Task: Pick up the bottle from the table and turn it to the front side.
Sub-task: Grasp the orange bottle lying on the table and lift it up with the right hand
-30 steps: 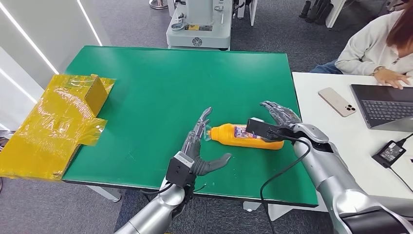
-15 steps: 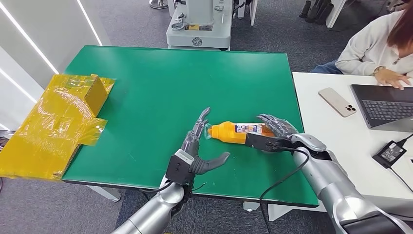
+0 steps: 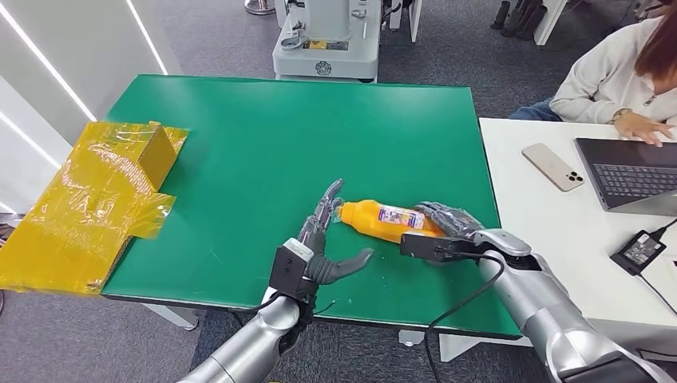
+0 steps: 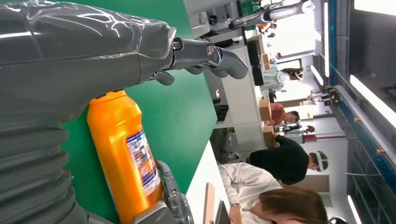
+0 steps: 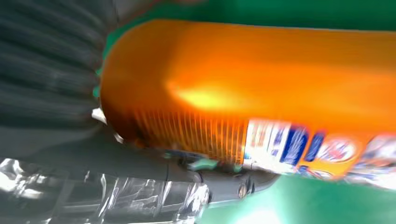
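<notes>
Bottle (image 3: 382, 221) lying on table (image 3: 239, 144) | right hand (image 3: 447, 223) grips base

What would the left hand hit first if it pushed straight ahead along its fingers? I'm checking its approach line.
Likely nothing near: the left hand points its fingertips past the orange bottle, well above it.

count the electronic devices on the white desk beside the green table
3, all in the head view: a pale smartphone near the white desk's middle, an open dark laptop under a person's hand, and a black power adapter near the front; more may lie beyond the frame.
</notes>
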`<state>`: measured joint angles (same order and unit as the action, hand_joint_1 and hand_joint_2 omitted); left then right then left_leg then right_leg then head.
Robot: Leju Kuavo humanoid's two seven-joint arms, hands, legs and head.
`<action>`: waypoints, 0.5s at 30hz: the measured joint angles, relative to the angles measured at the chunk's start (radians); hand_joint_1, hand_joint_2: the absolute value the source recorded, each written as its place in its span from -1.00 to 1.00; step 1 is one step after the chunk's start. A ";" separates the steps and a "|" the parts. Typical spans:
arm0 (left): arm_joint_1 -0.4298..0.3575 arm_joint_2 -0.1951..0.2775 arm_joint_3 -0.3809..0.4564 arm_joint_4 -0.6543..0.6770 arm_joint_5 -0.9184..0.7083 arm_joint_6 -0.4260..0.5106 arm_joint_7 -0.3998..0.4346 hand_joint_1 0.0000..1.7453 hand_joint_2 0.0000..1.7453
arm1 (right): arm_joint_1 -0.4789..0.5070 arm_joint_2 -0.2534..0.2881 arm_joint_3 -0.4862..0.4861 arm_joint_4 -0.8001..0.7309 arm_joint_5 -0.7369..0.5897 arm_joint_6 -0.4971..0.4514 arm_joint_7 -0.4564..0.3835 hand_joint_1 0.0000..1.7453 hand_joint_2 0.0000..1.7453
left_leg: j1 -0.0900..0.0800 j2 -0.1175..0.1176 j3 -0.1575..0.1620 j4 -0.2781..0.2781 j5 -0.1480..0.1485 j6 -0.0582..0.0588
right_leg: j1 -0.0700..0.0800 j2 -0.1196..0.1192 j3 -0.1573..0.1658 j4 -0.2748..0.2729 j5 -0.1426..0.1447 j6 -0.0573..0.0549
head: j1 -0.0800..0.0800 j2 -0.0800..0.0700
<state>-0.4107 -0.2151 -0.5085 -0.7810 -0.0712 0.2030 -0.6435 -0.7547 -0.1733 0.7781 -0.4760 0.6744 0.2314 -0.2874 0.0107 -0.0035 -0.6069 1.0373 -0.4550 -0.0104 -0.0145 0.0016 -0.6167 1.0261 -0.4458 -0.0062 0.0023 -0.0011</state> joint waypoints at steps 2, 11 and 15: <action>0.000 0.002 0.000 0.009 0.009 -0.005 -0.002 -1.00 1.00 | 0.012 -0.010 0.008 -0.008 -0.007 -0.005 -0.003 -0.92 1.00 | 0.000 0.000 0.000 0.000 0.000 0.000 | 0.000 0.000 0.000 0.000 0.000 0.000 | 0.000 0.000; -0.001 0.009 0.000 0.035 0.034 -0.012 -0.006 -1.00 1.00 | 0.051 -0.047 0.023 -0.037 -0.028 -0.032 -0.020 -0.59 1.00 | 0.000 0.000 0.001 0.000 0.000 0.000 | 0.000 0.000 0.001 0.000 0.000 0.000 | 0.000 0.000; -0.001 0.014 0.001 0.037 0.039 -0.012 -0.006 -1.00 1.00 | 0.055 -0.053 0.032 -0.047 -0.029 -0.034 -0.020 -0.26 1.00 | 0.000 0.000 0.001 0.000 0.000 0.000 | 0.000 0.000 0.001 0.000 0.000 0.000 | 0.000 0.000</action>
<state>-0.4117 -0.2016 -0.5075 -0.7439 -0.0322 0.1911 -0.6493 -0.6996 -0.2263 0.8105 -0.5232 0.6455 0.1976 -0.3071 0.0107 -0.0033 -0.6057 1.0374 -0.4550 -0.0104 -0.0146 0.0017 -0.6155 1.0258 -0.4458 -0.0062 0.0023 -0.0011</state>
